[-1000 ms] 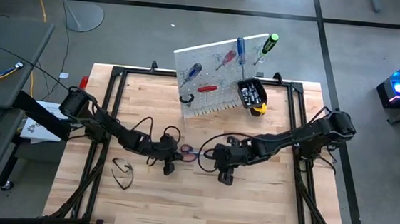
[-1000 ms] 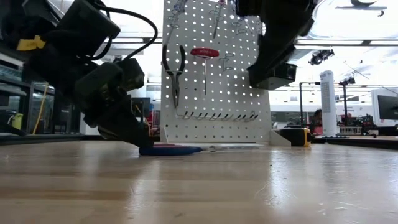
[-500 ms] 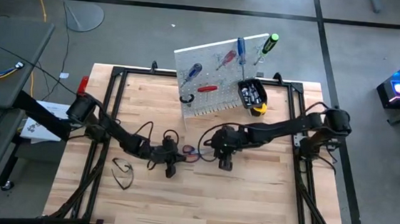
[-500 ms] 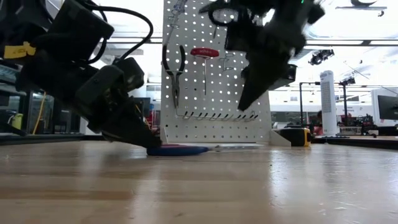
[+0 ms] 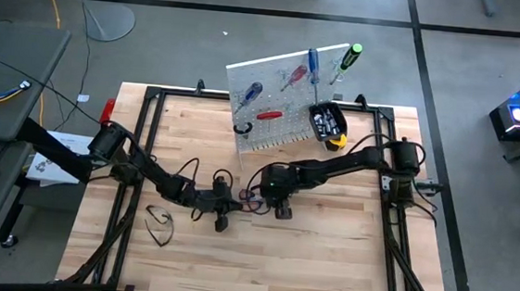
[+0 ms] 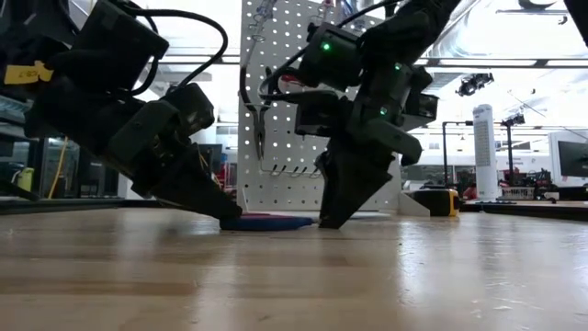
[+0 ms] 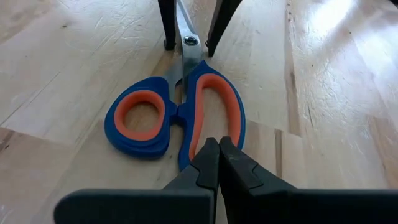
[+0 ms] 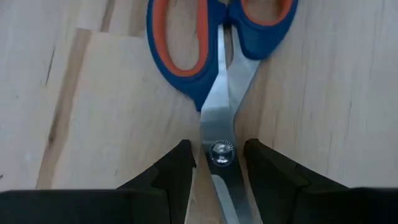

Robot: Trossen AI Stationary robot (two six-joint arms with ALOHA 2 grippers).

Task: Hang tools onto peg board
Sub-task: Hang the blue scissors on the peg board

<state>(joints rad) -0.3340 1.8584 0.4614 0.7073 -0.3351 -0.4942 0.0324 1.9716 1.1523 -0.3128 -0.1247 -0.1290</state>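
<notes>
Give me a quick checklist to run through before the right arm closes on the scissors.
1. Right gripper straddles the scissors at the pivot, jaws open: ok.
2. Scissors lie flat on the table, blades closed: ok.
3. Left gripper shut, pressing on the blue handle: ok.
4. Right fingertips down at table level beside the blades: ok.
5. Free hook on the peg board for the scissors: cannot tell.
6. Left jaws clear of the right gripper's lift path: cannot tell.
</notes>
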